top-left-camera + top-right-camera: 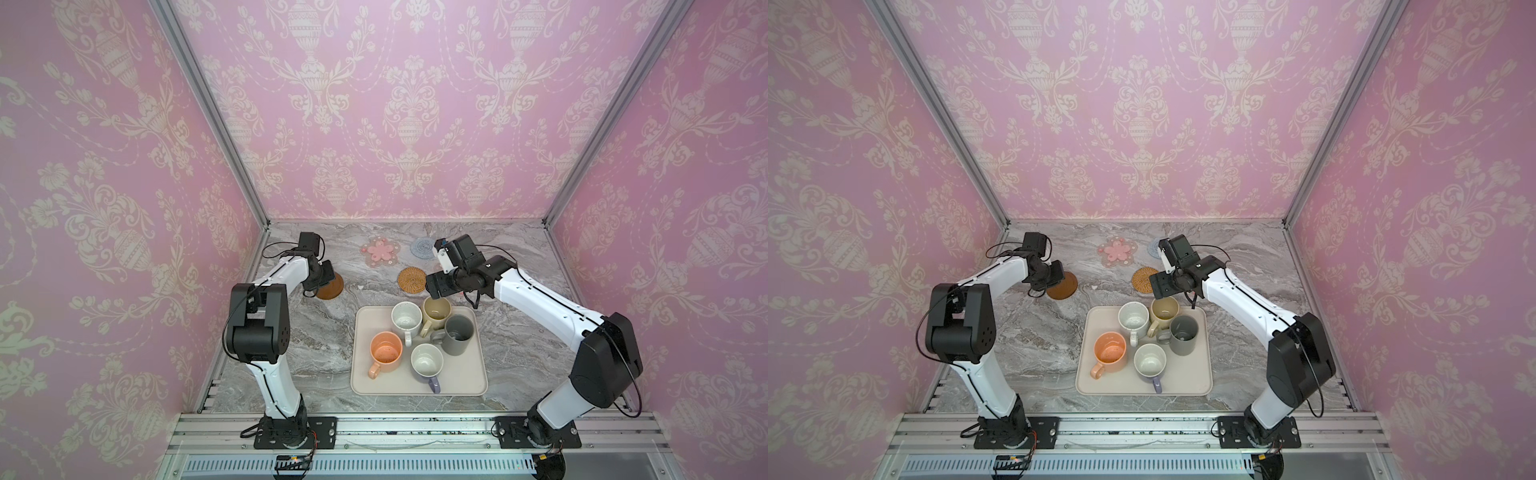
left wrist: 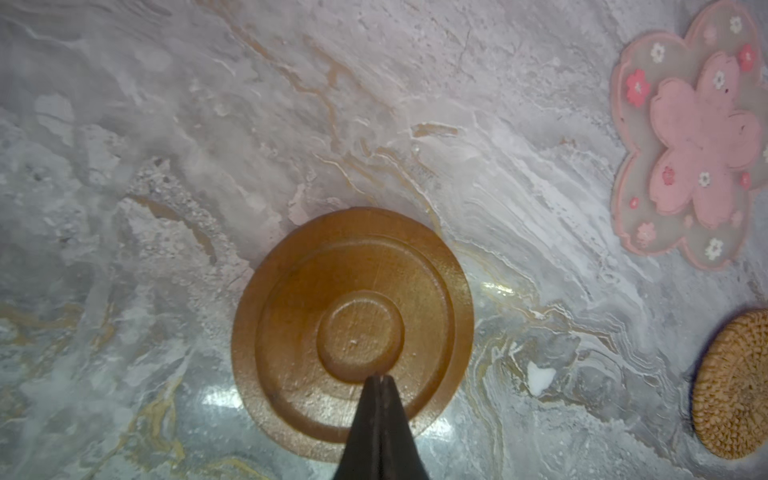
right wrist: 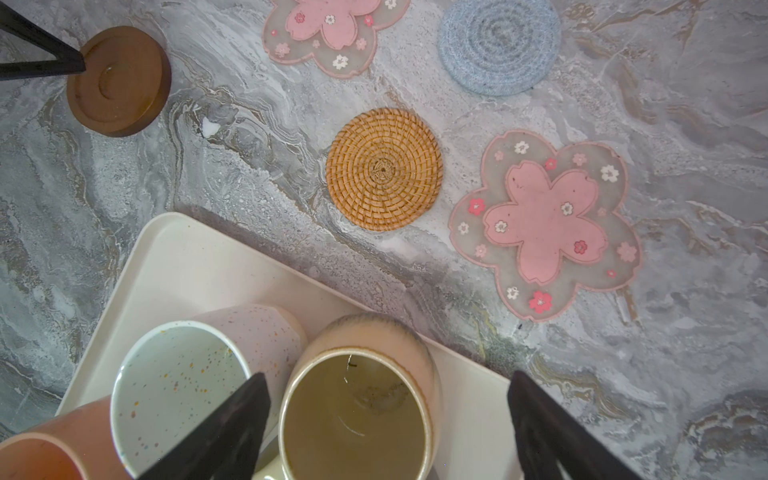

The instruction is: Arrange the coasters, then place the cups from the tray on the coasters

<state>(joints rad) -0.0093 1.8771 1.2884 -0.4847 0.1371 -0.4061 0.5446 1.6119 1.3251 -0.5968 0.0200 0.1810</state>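
Grey marbled tabletop [image 1: 316,332] carries five coasters [image 3: 384,168] beyond a cream rectangular tray [image 1: 469,374] holding all five mugs [image 1: 427,360]. Left gripper [image 2: 380,379], jaws pressed together on nothing, has its tips over the round dark brown wooden coaster [image 2: 311,316]. Right gripper [image 3: 387,376] is spread wide, one jaw either side of the beige-yellow mug [image 3: 353,419] at the tray's far edge.

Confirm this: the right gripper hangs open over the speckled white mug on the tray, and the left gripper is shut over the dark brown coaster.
Wrong mug: the right wrist view shows the open right gripper over the beige-yellow mug on the tray. The left gripper is shut over the dark brown coaster.
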